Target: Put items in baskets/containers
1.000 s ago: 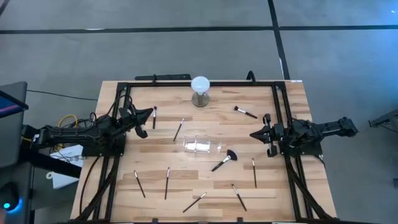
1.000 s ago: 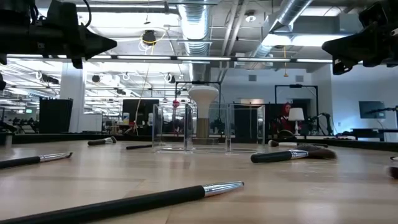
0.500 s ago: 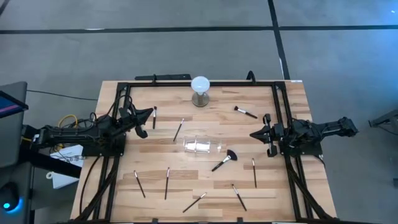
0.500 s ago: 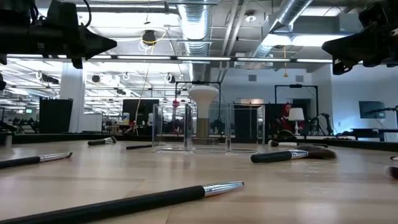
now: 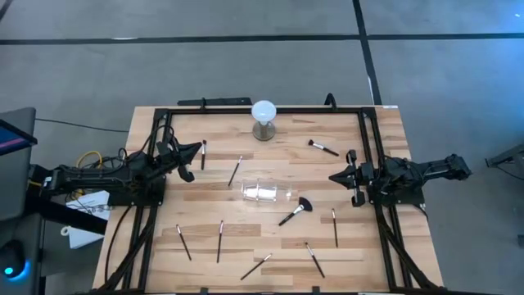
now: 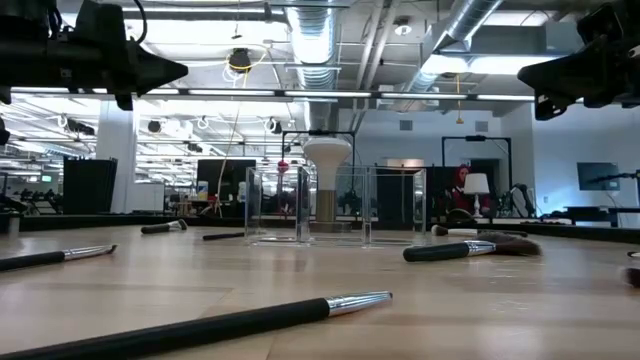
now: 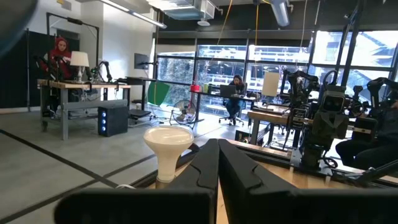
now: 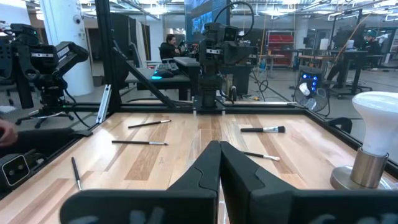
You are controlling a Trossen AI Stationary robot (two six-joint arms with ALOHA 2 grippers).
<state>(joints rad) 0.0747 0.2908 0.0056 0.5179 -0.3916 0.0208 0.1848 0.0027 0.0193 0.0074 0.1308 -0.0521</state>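
Both arms idle at the desk [image 5: 270,238] edges. Left gripper [image 5: 199,148] hangs above the left side of the desk, fingers [image 7: 208,168] pressed together with nothing between them. Right gripper [image 5: 332,178] hangs above the right side, fingers [image 8: 211,168] likewise pinched together and empty. Clear holder [image 5: 264,193] lies mid-desk between the two grippers, glinting, with no brush visible in it from the high view; the low view shows its see-through walls [image 6: 335,205] standing on the wood. All brushes lie loose on the desk: fan brush [image 5: 295,211] just right of the holder, head away from it and apart; one brush [image 5: 235,170] on the holder's far-left side; one short brush [image 5: 203,154] just below the left gripper's tip; one brush [image 5: 322,147] near the far right; one [image 5: 334,227] near the right rail; four more along the near edge [image 5: 183,242] [image 5: 219,241] [image 5: 255,266] [image 5: 314,259]. White globe on metal base [image 5: 264,120] stands at the far edge, well apart from the holder.
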